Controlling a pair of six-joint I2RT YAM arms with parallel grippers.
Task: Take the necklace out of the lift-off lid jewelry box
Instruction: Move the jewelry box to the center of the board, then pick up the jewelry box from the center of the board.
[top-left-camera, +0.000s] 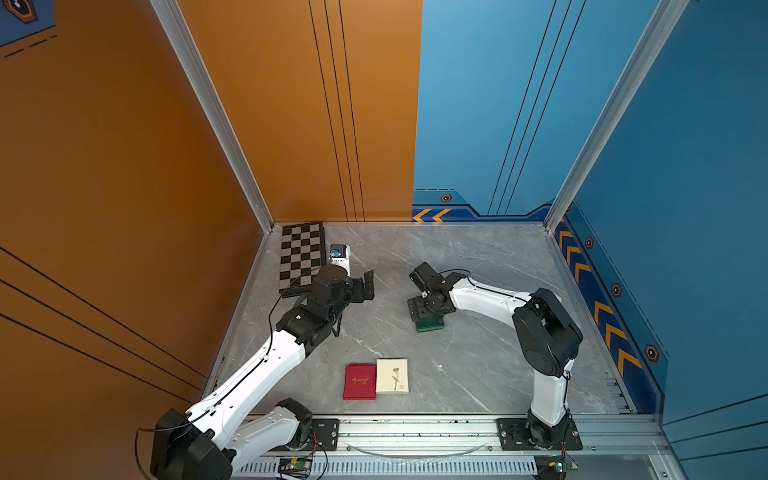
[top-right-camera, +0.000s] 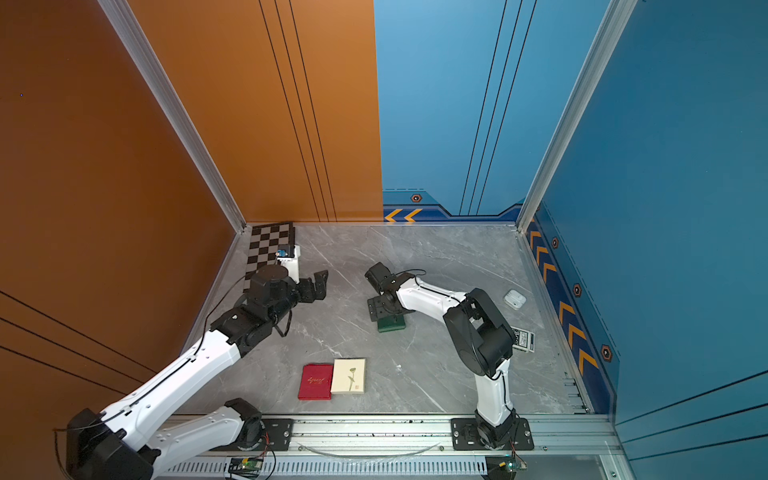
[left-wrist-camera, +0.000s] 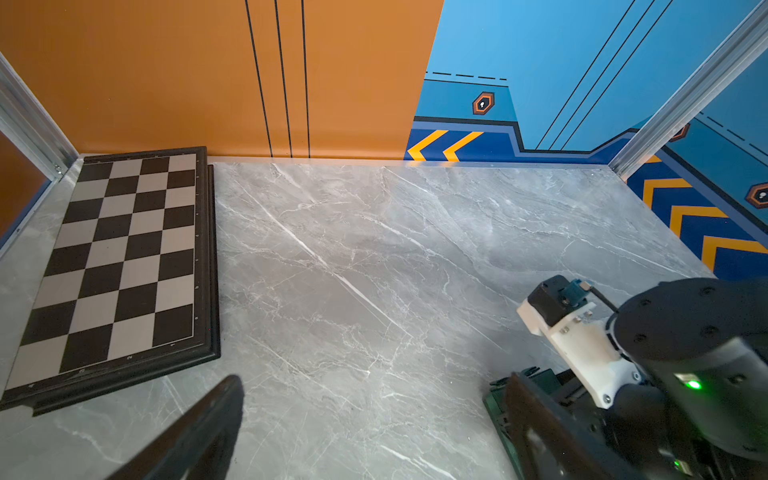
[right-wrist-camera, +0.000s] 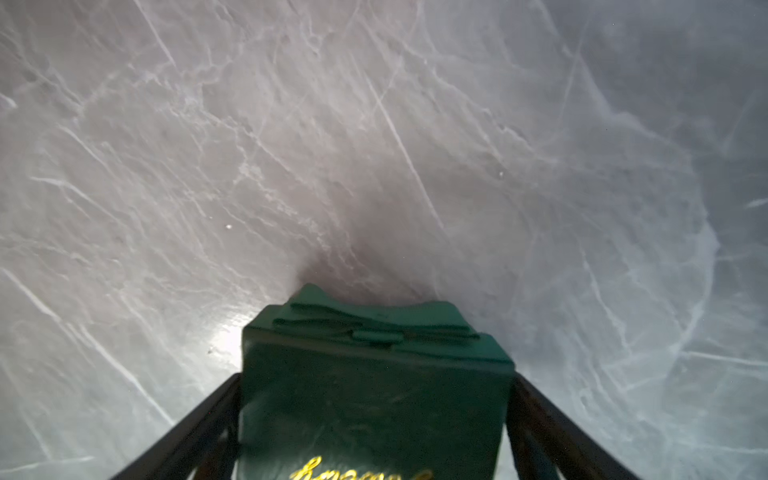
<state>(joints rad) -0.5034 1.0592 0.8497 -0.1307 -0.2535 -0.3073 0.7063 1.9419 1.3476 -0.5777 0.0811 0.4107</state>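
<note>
The necklace is nowhere to be seen. By my reading it lies inside the green jewelry box (right-wrist-camera: 374, 407), whose lid with gold script sits squarely on, so the opening step is not yet done. The box rests flat on the grey marbled table (top-left-camera: 478, 257), about mid-table, directly under the right gripper (top-left-camera: 428, 318), which points down at it. In the right wrist view the two black fingers (right-wrist-camera: 208, 424) stand spread to the box's full width, one along each side wall and right at it; whether they press the walls or merely flank them cannot be told. That straddle suits a lift-off lid: pinched by its sides, it should rise straight up. The left gripper (top-left-camera: 365, 286) hangs wide and empty above bare table to the box's left, well apart from it, likely placed to steady the base or reach in afterwards. Near the front edge a red box (top-left-camera: 359, 381) and a cream box (top-left-camera: 392, 376) lie touching side by side, both closed, their contents hidden. A chessboard (top-left-camera: 301, 253) lies in the far left corner.
</note>
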